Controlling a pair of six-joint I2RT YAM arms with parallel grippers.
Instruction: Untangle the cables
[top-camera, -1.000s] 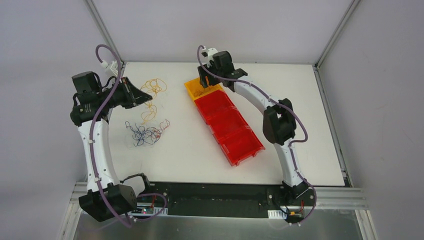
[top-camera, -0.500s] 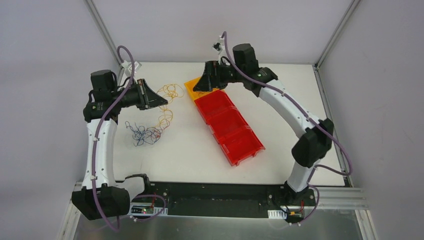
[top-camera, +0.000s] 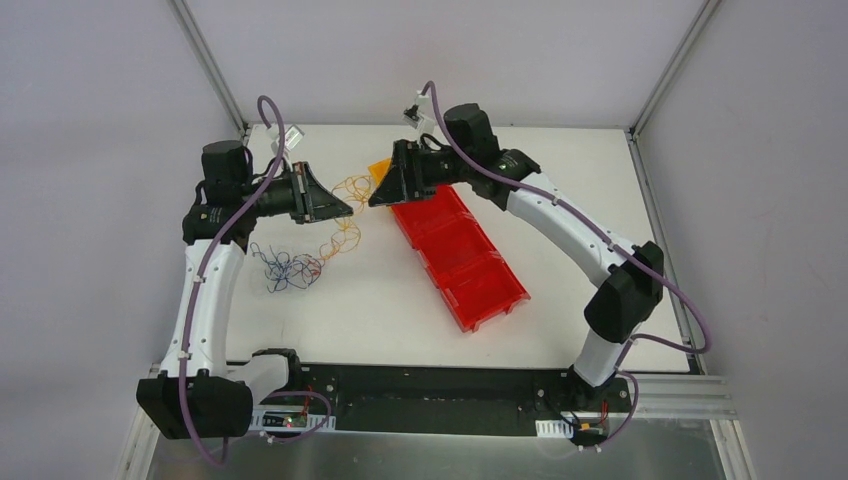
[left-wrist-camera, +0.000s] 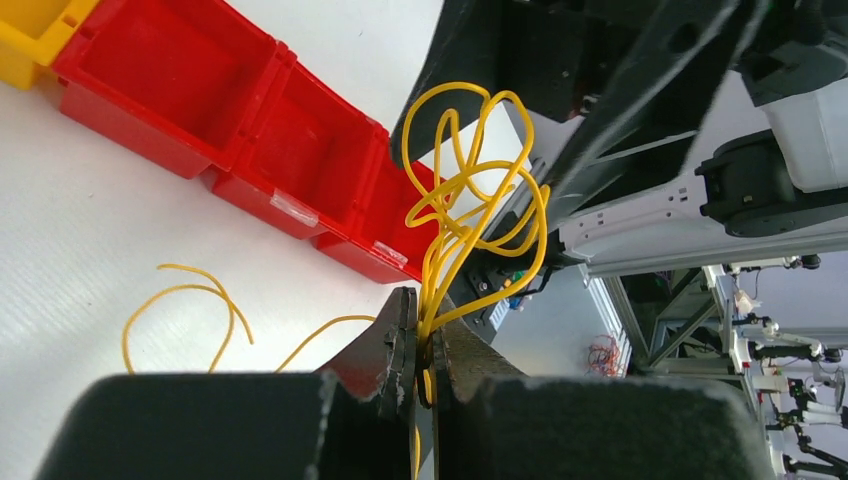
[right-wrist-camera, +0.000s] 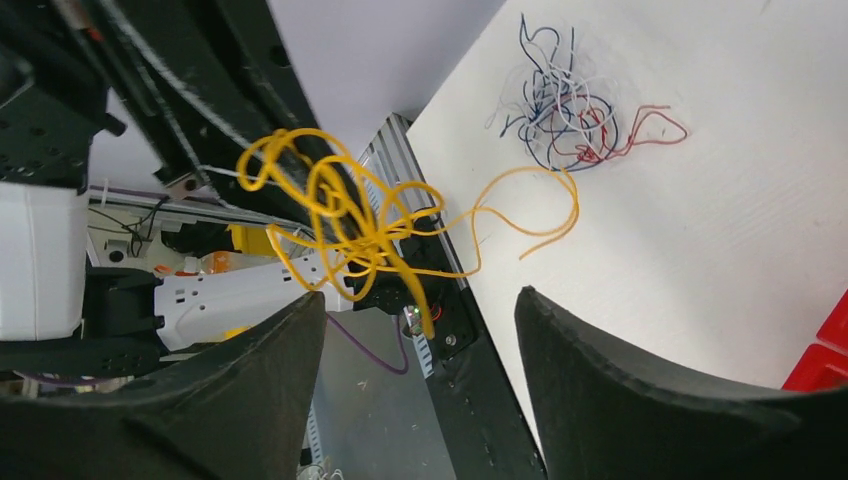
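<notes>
At the left of the white table, a loose clump of dark blue, red and white cables is lying flat on the surface, just beside the left arm's white forearm. The right wrist camera is catching the same clump spread on the table, with one red strand looping out to its side.

Above and to the right of the clump, the left gripper is pointing toward the table's centre. Its wrist view shows the left gripper with its jaws nearly closed, pinching a bundle of orange-yellow cables that is fanning out in curls beyond the fingertips. Further yellow strands are trailing down from the grip and curving over the table below. From overhead, the yellow bundle is hanging in the narrow space between the two grippers, raised off the surface.

Facing it from the right, the right gripper is hovering just beside the bundle. In its own camera the right gripper is standing with its jaws wide apart and gripping nothing, the yellow tangle showing beyond its fingers.

Behind that gripper, a yellow bin is peeking out, heading a diagonal row of red bins running toward the table's near right.
</notes>
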